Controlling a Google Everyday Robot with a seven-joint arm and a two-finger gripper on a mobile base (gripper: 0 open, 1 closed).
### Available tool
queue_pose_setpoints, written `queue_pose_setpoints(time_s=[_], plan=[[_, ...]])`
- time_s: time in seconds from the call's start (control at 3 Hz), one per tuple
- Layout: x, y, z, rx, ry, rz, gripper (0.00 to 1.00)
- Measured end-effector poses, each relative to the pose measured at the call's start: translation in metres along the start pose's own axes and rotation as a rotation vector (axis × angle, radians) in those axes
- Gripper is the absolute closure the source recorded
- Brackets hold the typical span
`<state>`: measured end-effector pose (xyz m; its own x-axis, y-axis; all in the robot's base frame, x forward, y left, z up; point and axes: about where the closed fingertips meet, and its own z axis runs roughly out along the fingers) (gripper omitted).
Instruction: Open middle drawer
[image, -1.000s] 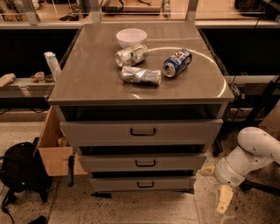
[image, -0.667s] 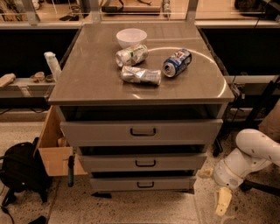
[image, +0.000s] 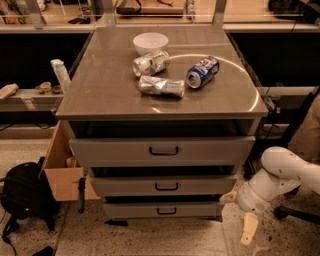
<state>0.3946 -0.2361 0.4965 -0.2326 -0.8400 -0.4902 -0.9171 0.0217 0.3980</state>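
The middle drawer (image: 162, 185) is a grey metal front with a small black loop handle (image: 166, 187), set between a taller top drawer (image: 162, 150) and a slimmer bottom drawer (image: 162, 210). All three fronts stand out a little from the cabinet, with dark gaps above them. My gripper (image: 248, 229) hangs low at the lower right, near the floor, right of the drawers and apart from them, below my white arm (image: 280, 175). It holds nothing.
On the cabinet top (image: 100, 85) are a white bowl (image: 150, 42), two crushed silver cans (image: 160, 86) and a blue can (image: 202, 71). A cardboard box (image: 62, 170) and a black backpack (image: 25, 195) sit on the floor at the left.
My arm and gripper have shifted slightly lower and left at the lower right. The drawers and the things on top have not moved.
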Motion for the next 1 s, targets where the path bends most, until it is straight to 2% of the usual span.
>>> queue_pose_setpoints(time_s=[0.33,0.67,1.0], plan=[[-0.013,-0.018,0.011,-0.015,0.010,-0.045,0.00],[-0.023,-0.021,0.013,0.038,0.040,-0.090,0.00],[-0.027,-0.031,0.017,0.088,0.041,-0.100,0.00]])
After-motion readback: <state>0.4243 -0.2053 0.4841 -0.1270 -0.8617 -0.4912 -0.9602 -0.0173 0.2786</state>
